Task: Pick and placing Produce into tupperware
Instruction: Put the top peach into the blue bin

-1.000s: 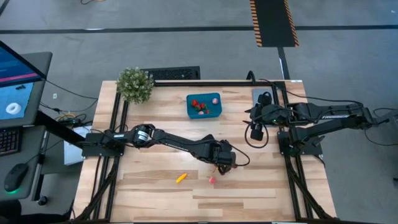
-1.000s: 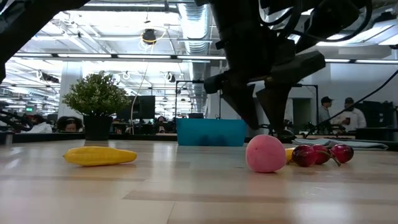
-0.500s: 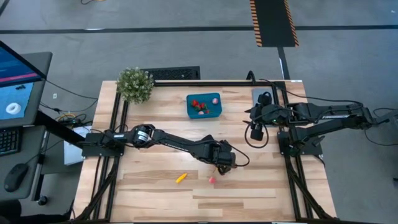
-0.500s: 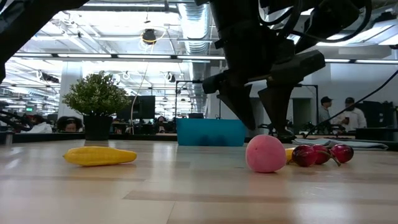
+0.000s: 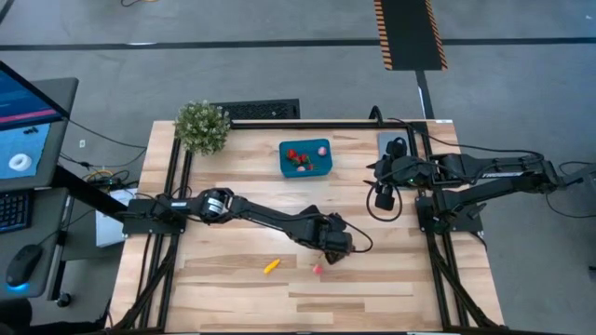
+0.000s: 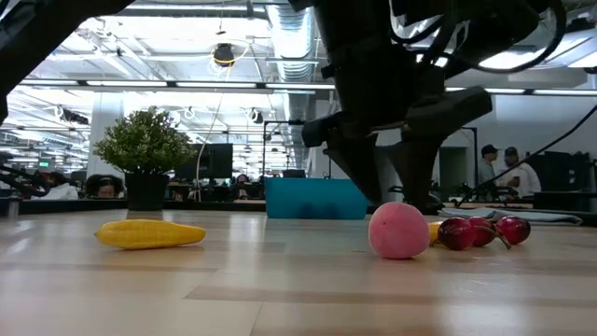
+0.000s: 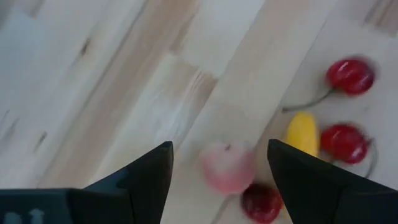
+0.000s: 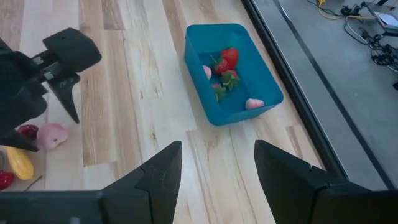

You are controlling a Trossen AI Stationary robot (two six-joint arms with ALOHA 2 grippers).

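Room: open workshop/office behind, ceiling pipes, people at desks far off
Surface: pale wood table [image 5: 233,279], black frame round it
Left gripper [image 7: 217,163]: over loose produce near table front, jaws spread wide, nothing between, pink piece [image 7: 227,167] right below the gap
Right gripper [image 8: 217,167]: parked at right side of table, fingers apart, empty, aimed toward tupperware
Tupperware [image 5: 305,157]: teal, toward table's far edge, well apart from left gripper
Inside it: strawberries [image 8: 227,59] w/ green tops, pink bit [image 8: 254,103], maybe 1 more pink, count unclear
Loose on table: pink piece, cherries [image 7: 350,74] on stems, small yellow piece [image 7: 302,132] betw. them, yellow corn-like piece [image 6: 149,233] off to the side
Other: potted plant [image 5: 202,127] at far left corner, grey plate [image 5: 389,142] by right arm
Done so far: a few pcs in, prob. under half
Left to do: approx 5-6 pcs on wood, all near the front
Step now: lining up on pink piece, looks like pre-grasp, not yet closed
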